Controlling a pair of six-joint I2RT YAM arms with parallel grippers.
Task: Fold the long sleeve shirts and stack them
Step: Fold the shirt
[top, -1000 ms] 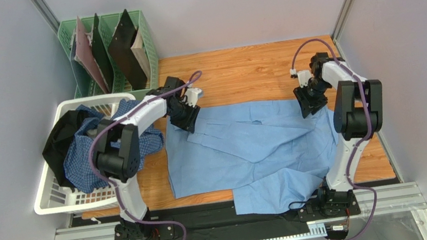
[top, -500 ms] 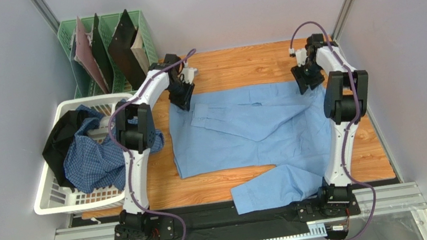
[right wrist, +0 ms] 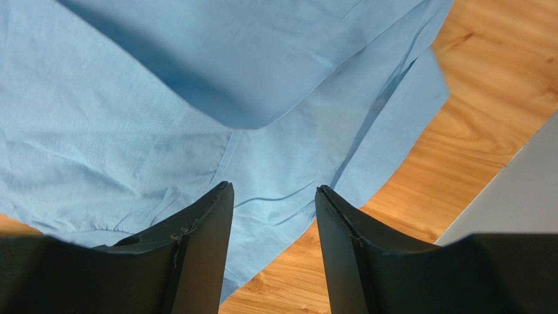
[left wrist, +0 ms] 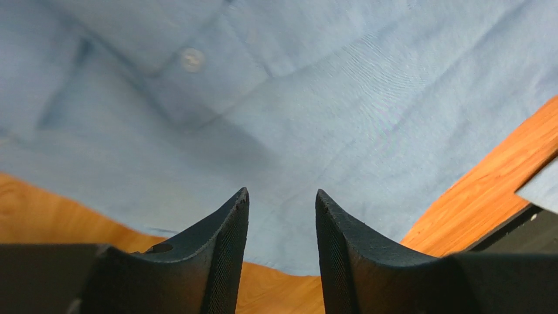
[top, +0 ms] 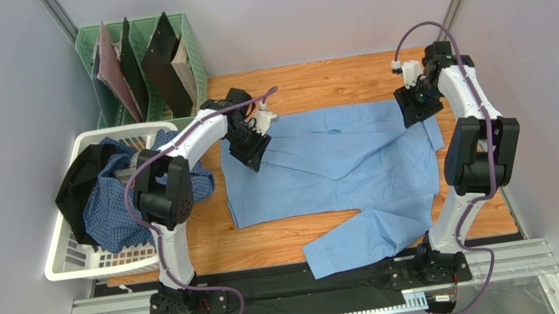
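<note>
With the light blue shirt (top: 335,169) flat mid-table and your left gripper (left wrist: 280,196) and right gripper (right wrist: 273,188) empty, fingers parted, over its far corners, folding looks due: pinch a sleeve inward.

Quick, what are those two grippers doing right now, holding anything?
Left gripper: open, holding nothing, over the light blue shirt.
Right gripper: open, holding nothing, over the same shirt.

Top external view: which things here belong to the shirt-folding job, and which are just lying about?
Job:
- light blue shirt, spread on the table
- blue-checked shirt, bunched in the basket

Lying about:
- black garment, in the same basket
- green rack with folders
</note>
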